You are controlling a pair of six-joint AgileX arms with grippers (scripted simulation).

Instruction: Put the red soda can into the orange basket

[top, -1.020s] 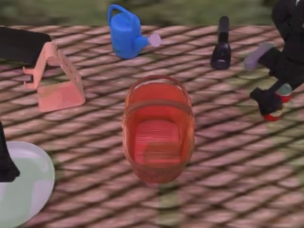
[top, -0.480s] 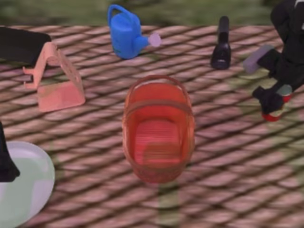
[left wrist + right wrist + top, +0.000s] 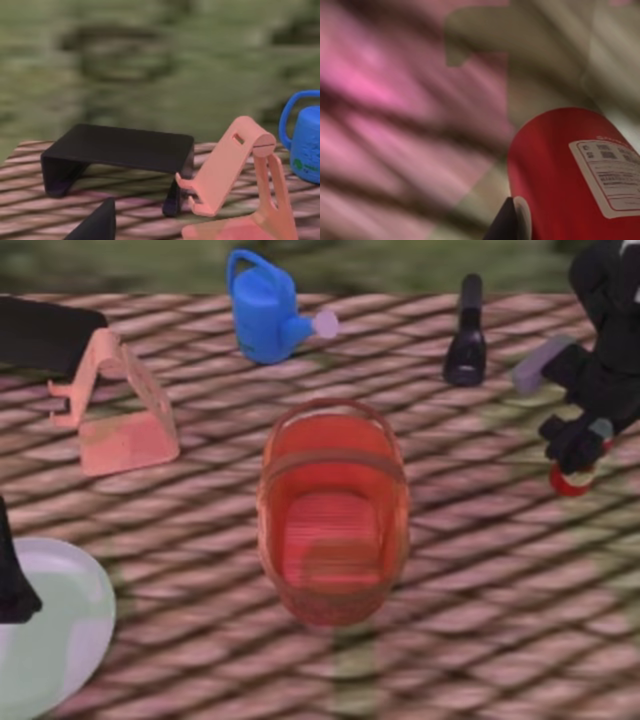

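Right claw (image 3: pixel 578 445) is clamped on the red soda can (image 3: pixel 572 478) out at the worktop's right edge, well apart from the orange basket (image 3: pixel 333 510) in the middle, so the carry across and the drop remain.

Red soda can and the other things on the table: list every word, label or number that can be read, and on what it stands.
None can be read.
Red soda can: white label with lines of print, too blurred to read.
Blue watering can: small green mark, illegible.
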